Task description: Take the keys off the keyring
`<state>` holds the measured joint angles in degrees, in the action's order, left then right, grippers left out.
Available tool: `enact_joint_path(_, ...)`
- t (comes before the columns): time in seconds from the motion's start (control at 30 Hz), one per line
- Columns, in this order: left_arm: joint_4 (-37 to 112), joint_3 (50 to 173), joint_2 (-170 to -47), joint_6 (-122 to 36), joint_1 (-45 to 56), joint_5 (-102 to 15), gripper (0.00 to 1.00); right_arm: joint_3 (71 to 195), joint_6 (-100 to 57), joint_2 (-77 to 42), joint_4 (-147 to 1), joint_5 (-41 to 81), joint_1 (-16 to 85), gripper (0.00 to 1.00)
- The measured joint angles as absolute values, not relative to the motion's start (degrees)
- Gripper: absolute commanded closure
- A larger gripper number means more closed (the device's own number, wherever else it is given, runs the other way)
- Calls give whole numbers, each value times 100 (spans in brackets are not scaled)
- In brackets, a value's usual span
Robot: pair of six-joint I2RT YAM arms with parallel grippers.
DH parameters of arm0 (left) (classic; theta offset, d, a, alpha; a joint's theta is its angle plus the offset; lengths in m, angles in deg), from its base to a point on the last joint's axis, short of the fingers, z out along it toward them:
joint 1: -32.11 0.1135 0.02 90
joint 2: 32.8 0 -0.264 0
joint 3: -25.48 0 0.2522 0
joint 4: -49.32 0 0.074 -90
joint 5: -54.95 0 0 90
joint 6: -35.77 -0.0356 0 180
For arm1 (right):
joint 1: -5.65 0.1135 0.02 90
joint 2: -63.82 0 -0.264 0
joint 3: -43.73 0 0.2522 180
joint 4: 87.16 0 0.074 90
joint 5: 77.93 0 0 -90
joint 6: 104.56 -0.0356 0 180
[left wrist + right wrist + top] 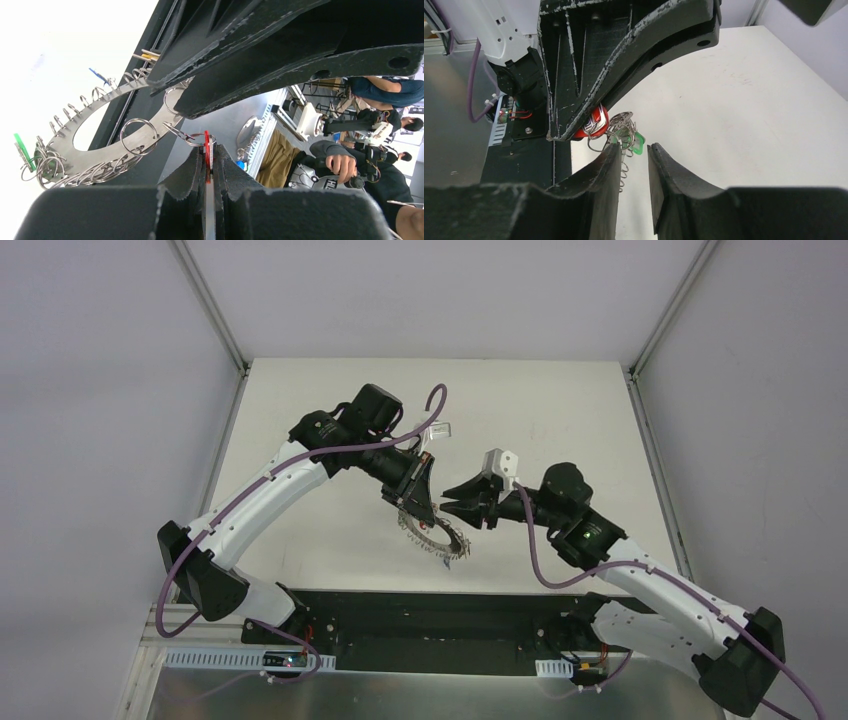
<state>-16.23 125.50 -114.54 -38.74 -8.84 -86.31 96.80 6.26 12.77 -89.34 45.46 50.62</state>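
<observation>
The left gripper (207,156) was clamped shut on a red-tagged key (206,144), the silver blade pinched between its fingers and the red tag poking out at their tips. From that key the keyring (102,161) hung in the air above the white table (560,410), tilted. It was a flat silvery ring, open in the middle and edged with many small wire loops. A green tag (21,148) dangled at its far end and a blue tag (99,76) stuck out along its lower side. The right gripper (633,150) faced the left, its fingers a narrow gap apart. They held nothing, with their tips just beside the cluster of loops. Whether they touched it could not be told.
</observation>
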Motion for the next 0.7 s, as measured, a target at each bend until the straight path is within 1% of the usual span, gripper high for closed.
enact_joint_path(0.7,-1630,12550,-11452,-4012,-886,-8716,100,9683,-169,720,-9557,5197,5040,69)
